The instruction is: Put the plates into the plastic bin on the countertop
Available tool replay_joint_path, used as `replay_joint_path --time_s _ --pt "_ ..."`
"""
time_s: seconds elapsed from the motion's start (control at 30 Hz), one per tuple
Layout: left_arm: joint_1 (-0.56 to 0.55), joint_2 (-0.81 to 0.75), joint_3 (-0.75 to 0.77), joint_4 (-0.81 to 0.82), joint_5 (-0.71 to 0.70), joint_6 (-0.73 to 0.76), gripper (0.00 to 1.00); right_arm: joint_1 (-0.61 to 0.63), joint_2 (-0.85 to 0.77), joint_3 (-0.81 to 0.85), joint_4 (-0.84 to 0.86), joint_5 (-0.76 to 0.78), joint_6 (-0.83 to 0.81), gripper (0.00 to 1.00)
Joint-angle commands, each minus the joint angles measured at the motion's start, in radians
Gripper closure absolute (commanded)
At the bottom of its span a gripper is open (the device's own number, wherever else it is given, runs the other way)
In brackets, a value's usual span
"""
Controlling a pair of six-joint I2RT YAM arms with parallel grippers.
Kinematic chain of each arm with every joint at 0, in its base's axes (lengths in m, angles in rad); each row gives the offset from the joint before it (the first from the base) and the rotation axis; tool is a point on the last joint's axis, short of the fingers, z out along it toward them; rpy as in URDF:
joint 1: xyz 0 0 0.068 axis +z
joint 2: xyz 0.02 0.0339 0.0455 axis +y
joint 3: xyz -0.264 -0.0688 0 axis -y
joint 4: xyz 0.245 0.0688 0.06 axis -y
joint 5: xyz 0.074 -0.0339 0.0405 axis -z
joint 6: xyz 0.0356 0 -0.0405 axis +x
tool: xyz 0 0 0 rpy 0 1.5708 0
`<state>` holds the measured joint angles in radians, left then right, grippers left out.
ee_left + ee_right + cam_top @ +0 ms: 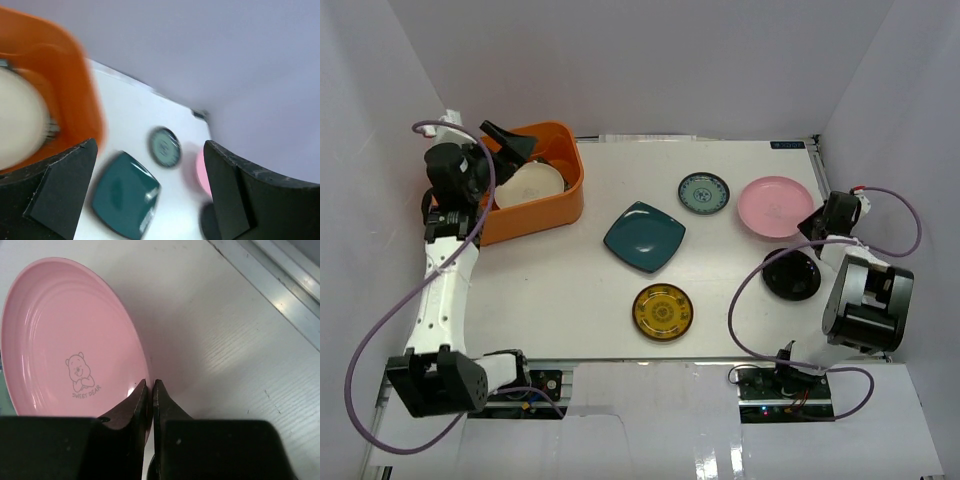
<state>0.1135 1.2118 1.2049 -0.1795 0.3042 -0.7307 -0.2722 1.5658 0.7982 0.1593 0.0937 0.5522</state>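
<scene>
White countertop (720, 285); left gripper (508, 140) wide over orange bin (572, 195); right gripper (152, 386) pinching glossy round pink plate (65, 330) rim.

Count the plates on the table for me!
5: teal square middle, small teal round behind it, pink plate far right, black near right, amber in front. The bin may hide more.

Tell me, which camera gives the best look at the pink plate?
The right wrist view: the pink plate sits close up, its bear print readable. The top view shows the pink plate small and far; the left wrist view catches only a blurred pink sliver.
</scene>
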Motion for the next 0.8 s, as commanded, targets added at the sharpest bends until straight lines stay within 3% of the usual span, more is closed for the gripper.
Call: replay_joint_path --time_s 0.0,0.17,0.27,0.37,0.57,0.6,0.7,0.73,0.77 --pt "-0.173 -0.081 -0.042 0.003 0.094 0.054 0.03 0.011 -0.200 -0.030 0.108 -0.063 0.017 0.92" --pt "-0.374 -0.071 -0.140 -0.008 0.171 0.050 0.04 0.168 -0.430 -0.111 0.102 -0.173 -0.015 0.92" --pt "-0.490 0.000 -0.146 0.001 0.171 0.063 0.04 0.331 -0.516 -0.188 0.126 -0.296 0.017 0.92" --pt "-0.575 0.044 -0.145 0.031 0.190 0.082 0.04 0.405 -0.562 -0.246 0.149 -0.336 0.067 0.92" --pt "-0.647 0.163 -0.157 0.074 0.188 0.109 0.08 0.576 -0.619 -0.243 0.102 -0.373 0.049 0.92" --pt "-0.652 0.173 -0.165 0.074 0.181 0.109 0.12 0.582 -0.625 -0.251 0.102 -0.370 0.049 0.92" --pt "-0.670 0.193 -0.188 0.078 0.112 0.122 0.37 0.593 -0.639 -0.271 0.106 -0.393 0.058 0.92" --pt "-0.670 0.199 -0.189 0.077 0.102 0.122 0.66 0.596 -0.641 -0.275 0.105 -0.393 0.058 0.92" --pt "-0.672 0.198 -0.191 0.077 0.093 0.123 0.80 0.602 -0.644 -0.281 0.102 -0.393 0.060 0.83"
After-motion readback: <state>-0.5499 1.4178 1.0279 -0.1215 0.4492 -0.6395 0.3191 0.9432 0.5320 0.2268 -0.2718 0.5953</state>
